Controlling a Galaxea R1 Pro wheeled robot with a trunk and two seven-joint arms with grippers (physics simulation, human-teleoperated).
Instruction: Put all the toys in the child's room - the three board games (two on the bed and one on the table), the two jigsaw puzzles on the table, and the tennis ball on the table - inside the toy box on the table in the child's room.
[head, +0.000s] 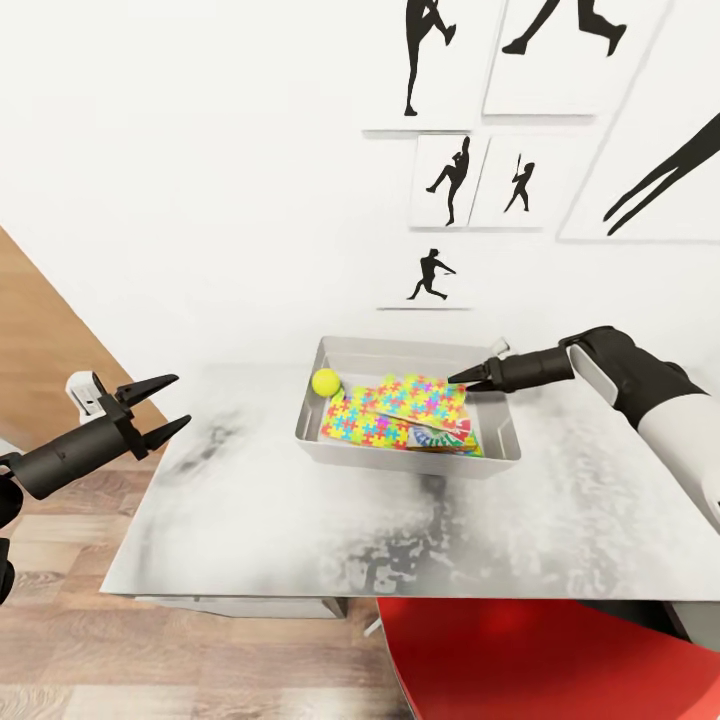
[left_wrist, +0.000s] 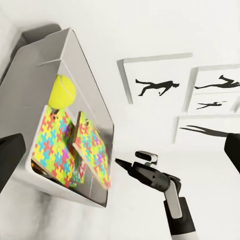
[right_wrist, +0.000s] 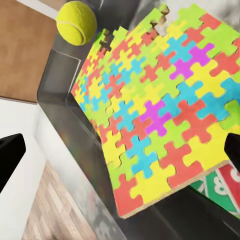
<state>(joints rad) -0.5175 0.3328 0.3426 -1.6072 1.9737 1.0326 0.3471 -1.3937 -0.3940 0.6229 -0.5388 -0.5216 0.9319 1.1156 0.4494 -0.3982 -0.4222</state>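
**Toy box loaded, both grippers empty**

While the toy box (head: 408, 452) sits at the middle of the head view on the marbled table (head: 300, 520), the right arm reaches in from the right edge, its forearm running leftward and slightly down, so that the right gripper (head: 462, 379) hangs over the bin's right half. Its fingertips look drawn close together in the head view, yet the right wrist view shows dark finger tips at opposite edges of the frame, so how far it is open cannot be told; nothing is between them.

Inside the bin, the tennis ball (head: 326, 381) lies in the upper left corner. Two jigsaw puzzles fill most of the rest: the lower puzzle (head: 362, 421) lies nearly flat, and the upper puzzle (head: 425, 396) leans tilted across it. A board game (head: 448, 434) with green, white and red print peeks out beneath them at the lower right.

At the left edge of the head view, off the table's end, the left gripper (head: 167, 407) points right with its fingers spread apart, holding nothing.

Black athlete prints (head: 458, 180) hang on the wall at upper right; a red chair (head: 540, 655) shows at the bottom.
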